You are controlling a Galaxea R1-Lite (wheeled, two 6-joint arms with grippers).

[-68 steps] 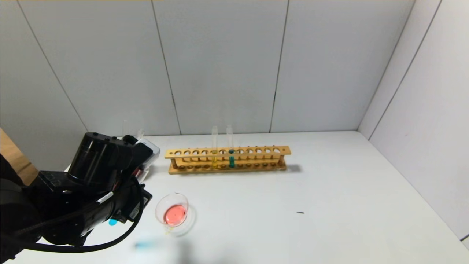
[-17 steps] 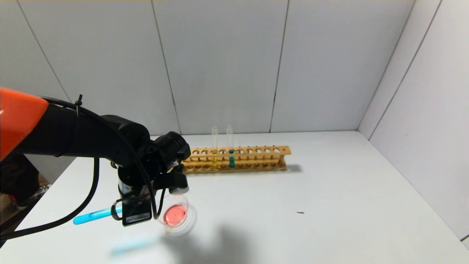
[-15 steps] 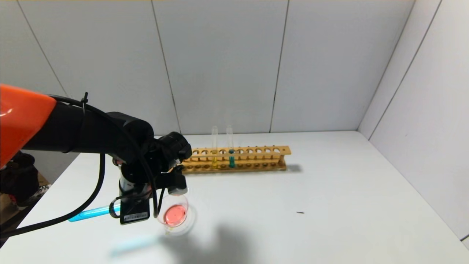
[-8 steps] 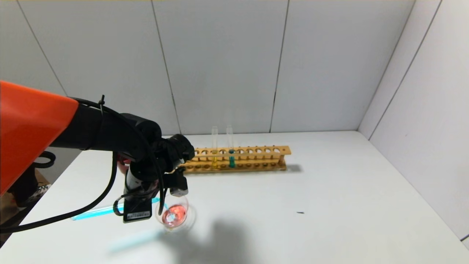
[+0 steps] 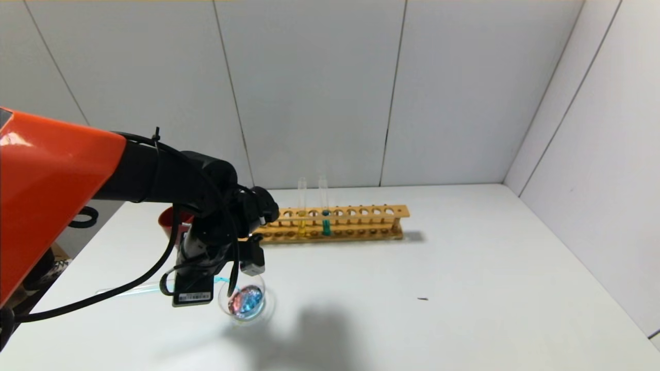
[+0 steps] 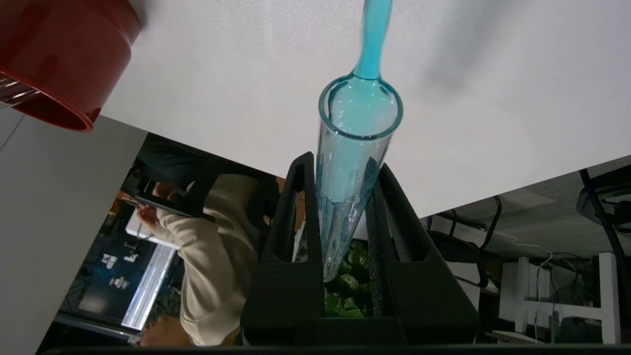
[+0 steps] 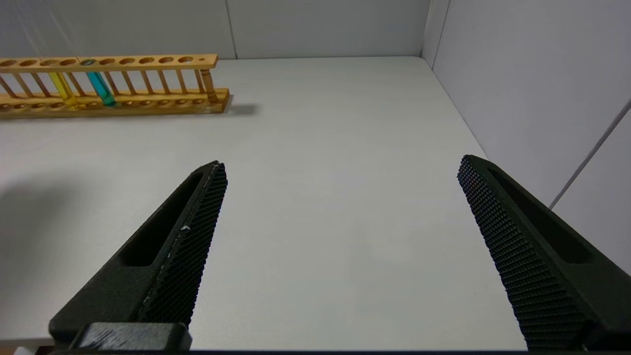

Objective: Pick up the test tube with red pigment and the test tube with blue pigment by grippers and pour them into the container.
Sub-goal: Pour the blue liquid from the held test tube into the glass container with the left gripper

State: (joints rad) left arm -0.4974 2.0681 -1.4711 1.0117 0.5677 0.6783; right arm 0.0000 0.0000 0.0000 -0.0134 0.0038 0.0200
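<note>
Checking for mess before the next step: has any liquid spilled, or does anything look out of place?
Nothing stands out. The left end effector tips the test tube with blue pigment, and its stream falls into the container. The table around it shows no puddle.

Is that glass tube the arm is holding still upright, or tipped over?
Tipped. The left gripper holds the blue tube mouth-down, and blue liquid streams from it into the container.
</note>
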